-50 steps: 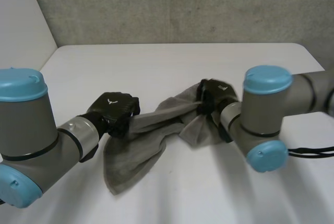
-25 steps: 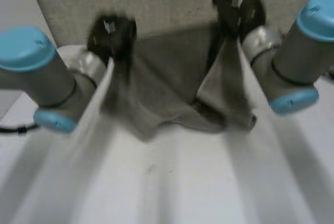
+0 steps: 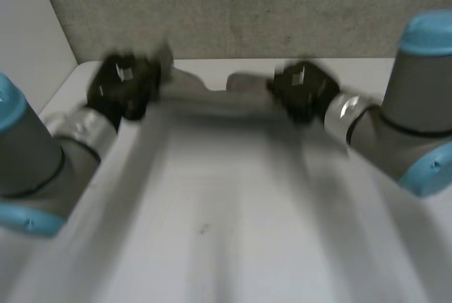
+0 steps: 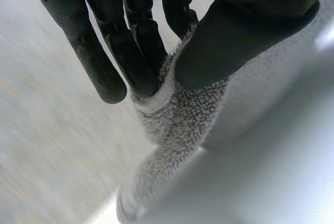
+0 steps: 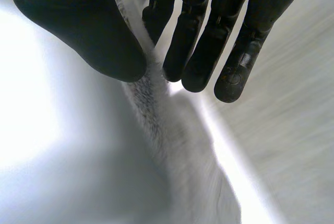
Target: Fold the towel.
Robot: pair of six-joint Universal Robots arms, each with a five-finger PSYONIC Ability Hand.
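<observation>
**Towel (image 3: 212,98) pinched at both ends, strung between the hands**

On my left wrist feed, the left hand (image 4: 245,31) has its fingers (image 4: 104,67) nearly straight and close together. The thumb presses a bunched edge of the grey terry towel against them, so that is a pinch, not a wrapped grip. From the fingertips the cloth runs away from the palm as a thick, fuzzy roll, then widens into a broad pale sheet beside the thumb.

The right wrist feed shows the same hold mirrored. The right hand (image 5: 78,31) sets its thumb against one face of a thin towel edge. Its fingers (image 5: 203,51), straight and side by side, are on the other face. The edge comes out between them and drops away past the fingertips in a narrow fold.

From the head camera I see the left hand (image 3: 123,87) and right hand (image 3: 300,91) well apart, both out toward the far side of the white counter (image 3: 226,246). The towel spans the gap between them as a blurred grey band with a slight dip near its middle. I cannot tell whether any of it touches the counter.

Each hand ends its own arm. The left arm (image 3: 42,155) and right arm (image 3: 409,133) reach forward from the near corners. A grey speckled wall (image 3: 247,6) stands just behind the counter's far edge.
</observation>
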